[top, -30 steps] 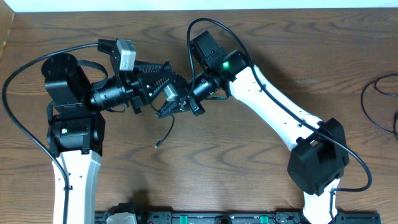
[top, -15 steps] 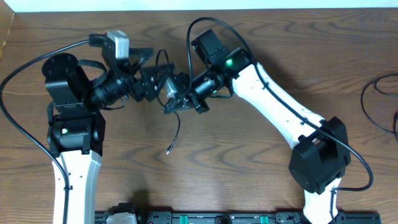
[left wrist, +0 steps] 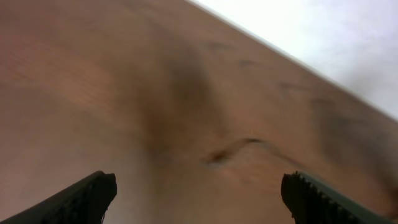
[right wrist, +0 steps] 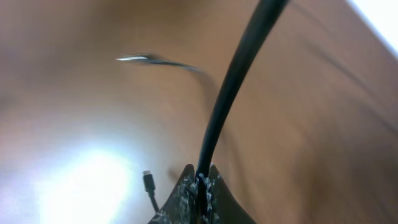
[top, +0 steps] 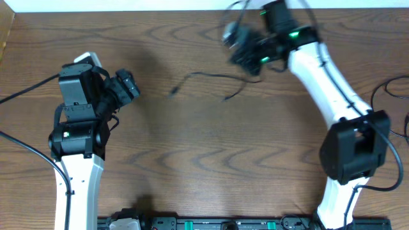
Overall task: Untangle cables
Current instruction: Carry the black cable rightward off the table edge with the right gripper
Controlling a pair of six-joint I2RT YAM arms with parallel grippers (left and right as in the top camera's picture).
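The thin black cables trail from my right gripper, which is blurred near the table's far edge. Two loose ends hang toward the table's middle. In the right wrist view that gripper is shut on a black cable running up out of the jaws. A small plug end dangles beside it, and another plug tip shows farther off. My left gripper is pulled back at the left, open and empty. In its own view the left gripper faces a cable end lying well ahead.
A separate thin black cord loops at the table's right edge. A black rail runs along the front edge. The table's far edge meets a white strip.
My left gripper opened, let go of the cables and swung back to the left. My right gripper, still shut on the cable, carried it forward and right toward the far edge.
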